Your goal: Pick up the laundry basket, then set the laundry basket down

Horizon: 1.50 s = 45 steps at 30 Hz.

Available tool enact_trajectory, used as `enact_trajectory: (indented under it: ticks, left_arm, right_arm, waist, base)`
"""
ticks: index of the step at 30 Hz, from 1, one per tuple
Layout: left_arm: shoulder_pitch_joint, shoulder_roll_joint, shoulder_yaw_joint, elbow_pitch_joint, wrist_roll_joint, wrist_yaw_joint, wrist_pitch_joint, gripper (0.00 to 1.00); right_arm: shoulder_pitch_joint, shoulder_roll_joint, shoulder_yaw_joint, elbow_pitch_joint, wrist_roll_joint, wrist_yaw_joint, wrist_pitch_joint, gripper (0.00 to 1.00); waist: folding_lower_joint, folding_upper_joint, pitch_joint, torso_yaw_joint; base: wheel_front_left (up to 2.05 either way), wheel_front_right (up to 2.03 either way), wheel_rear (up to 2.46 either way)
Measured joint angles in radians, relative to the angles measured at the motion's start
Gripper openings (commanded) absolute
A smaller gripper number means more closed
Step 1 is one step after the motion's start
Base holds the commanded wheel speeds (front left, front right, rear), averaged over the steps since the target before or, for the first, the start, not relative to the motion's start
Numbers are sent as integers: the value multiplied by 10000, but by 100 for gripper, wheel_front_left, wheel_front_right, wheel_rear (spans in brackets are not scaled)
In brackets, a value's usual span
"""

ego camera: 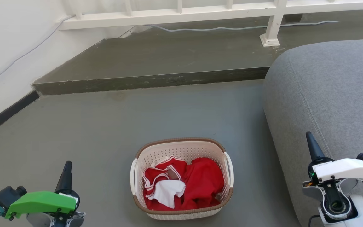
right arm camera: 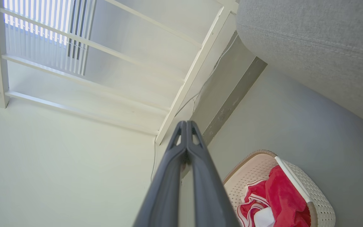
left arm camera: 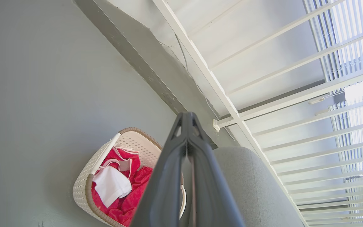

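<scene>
Left fingers (left arm camera: 169,176), pressed together like right fingers (right arm camera: 169,183), partly hide the laundry basket (left arm camera: 80,190).

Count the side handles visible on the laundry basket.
2. The left handle is on the laundry basket side toward the robot's left, and the right handle is on the opposite side. None looks hidden.
</scene>
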<state>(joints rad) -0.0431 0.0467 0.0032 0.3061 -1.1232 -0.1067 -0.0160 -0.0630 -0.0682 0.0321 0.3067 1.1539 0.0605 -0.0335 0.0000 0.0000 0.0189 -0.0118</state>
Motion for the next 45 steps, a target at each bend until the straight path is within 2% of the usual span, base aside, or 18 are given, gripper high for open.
enact_trajectory:
  ticks: [38, 45]
  left_arm:
    - [-182, -58, 853, -230, -4527, -134, 1300, 0]
    - [-212, -67, 878, -245, -4757, -163, 1310, 0]
  right_arm:
    - [-10, 265, -1574, -194, 4381, 541, 1348, 0]
    - [-11, 282, -1607, -199, 4489, 583, 1358, 0]
  waist:
    - [0, 0, -162, 116]
    - [0, 0, -163, 117]
  base:
    - [0, 0, 0]
    - [0, 0, 0]
